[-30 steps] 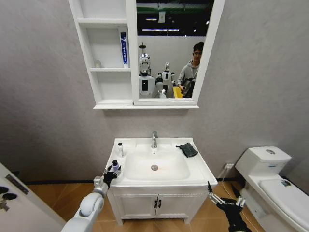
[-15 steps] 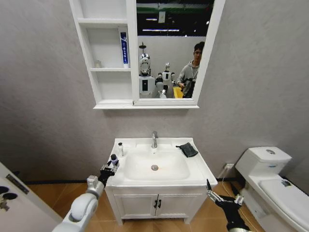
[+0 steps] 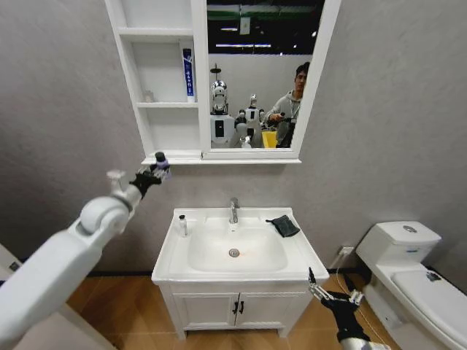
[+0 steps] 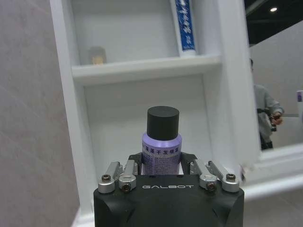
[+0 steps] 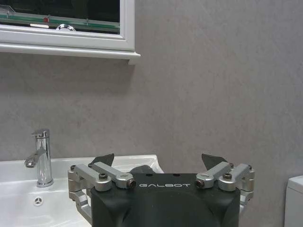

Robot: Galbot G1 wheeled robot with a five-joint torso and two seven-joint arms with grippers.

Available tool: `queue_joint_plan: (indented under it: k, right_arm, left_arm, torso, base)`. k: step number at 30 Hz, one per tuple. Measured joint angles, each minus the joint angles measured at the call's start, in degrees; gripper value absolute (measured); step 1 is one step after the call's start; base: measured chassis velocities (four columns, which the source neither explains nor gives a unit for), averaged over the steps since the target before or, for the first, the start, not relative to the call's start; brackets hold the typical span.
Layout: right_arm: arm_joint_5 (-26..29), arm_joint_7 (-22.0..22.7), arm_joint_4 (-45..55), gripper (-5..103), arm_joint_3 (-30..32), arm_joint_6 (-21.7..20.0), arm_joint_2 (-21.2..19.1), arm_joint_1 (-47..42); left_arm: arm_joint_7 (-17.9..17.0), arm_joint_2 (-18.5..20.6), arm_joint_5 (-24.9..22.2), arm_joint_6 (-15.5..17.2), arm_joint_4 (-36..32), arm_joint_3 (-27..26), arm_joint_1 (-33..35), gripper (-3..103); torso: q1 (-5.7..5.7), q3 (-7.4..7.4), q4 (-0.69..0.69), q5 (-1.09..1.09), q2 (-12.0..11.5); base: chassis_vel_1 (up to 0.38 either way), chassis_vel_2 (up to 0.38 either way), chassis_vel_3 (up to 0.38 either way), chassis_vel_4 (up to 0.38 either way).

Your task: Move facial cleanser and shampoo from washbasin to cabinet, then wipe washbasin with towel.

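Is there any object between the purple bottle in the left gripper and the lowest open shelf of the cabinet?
Nothing visible blocks it. The left gripper holds the purple bottle just in front of the cabinet, and the lowest shelf behind it looks bare. The right gripper is low, by the washbasin.

We see a glossy white ceramic washbasin (image 3: 219, 266) with a polished chrome tap (image 5: 41, 158). The cabinet (image 3: 168, 87) looks smooth, painted white, with a reflective mirror panel (image 3: 259, 73). The towel (image 3: 284, 226) is dark, matt cloth. Our left hand (image 4: 163, 172), matt black casing with bare metal links, grips a smooth lilac plastic bottle (image 4: 162, 151) under a matt black cap (image 4: 163, 122). The wall (image 5: 213, 85) looks grey and faintly textured.
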Motion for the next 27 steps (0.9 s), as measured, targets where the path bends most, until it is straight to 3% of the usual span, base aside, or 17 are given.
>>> queue_joint_plan:
  k: [1,3,4,7,10,15,21,27]
  right_arm:
    - [0.0,0.0,0.0,100,0.0,0.0,0.0,0.0]
    - [0.12,-0.01,-0.27,100,0.23,0.24,0.19,0.04]
    - [0.12,-0.01,-0.27,100,0.23,0.24,0.19,0.04]
    - [0.15,-0.03,-0.39,100,0.35,0.67,0.56,0.2]
    - [0.38,-0.09,-0.19,100,0.33,0.75,0.53,0.31]
    - [1.31,-0.19,-0.37,100,0.54,0.86,0.01,0.74]
    - [2.51,-0.34,-0.9,100,0.61,0.9,-0.5,1.38]
    - [2.9,-0.35,-1.68,100,0.73,1.37,-0.51,1.4]
  left_arm:
    - [0.0,0.0,0.0,0.0,0.0,0.0,0.0,42]
    - [-2.48,-3.68,-4.18,4.25,7.32,5.67,-11.17,42]
    - [-2.48,-3.68,-4.18,4.25,7.32,5.67,-11.17,42]
    - [-6.83,-8.53,-10.59,8.88,14.9,10.25,-18.16,42]
    - [-8.56,-10.44,-13.34,10.33,18.0,11.99,-20.22,42]
    - [-9.26,-12.75,-13.57,10.37,23.14,14.62,-22.99,42]
    - [-10.5,-17.17,-9.89,8.63,31.77,17.2,-26.16,42]
    - [-11.99,-19.29,-7.5,7.72,35.51,17.27,-26.53,42]
  torso:
    - [0.0,0.0,0.0,0.0,0.0]
    - [0.0,0.0,0.01,-0.01,0.0]
    - [0.0,0.0,0.01,-0.01,0.0]
    - [0.0,0.01,0.0,-0.03,0.0]
    - [0.0,0.01,0.0,-0.03,0.0]
    - [0.0,0.0,0.03,-0.03,0.0]
    - [0.0,0.0,0.01,-0.02,0.0]
    - [0.0,0.0,0.0,-0.02,0.0]
  base:
    - [0.0,0.0,0.0,0.0]
    - [0.0,0.0,0.0,0.0]
    - [0.0,0.0,0.0,0.0]
    - [0.0,0.0,0.0,0.0]
    - [0.0,0.0,0.0,0.0]
    - [0.0,0.0,0.0,0.0]
    - [0.0,0.0,0.0,0.0]
    - [0.0,0.0,0.0,0.0]
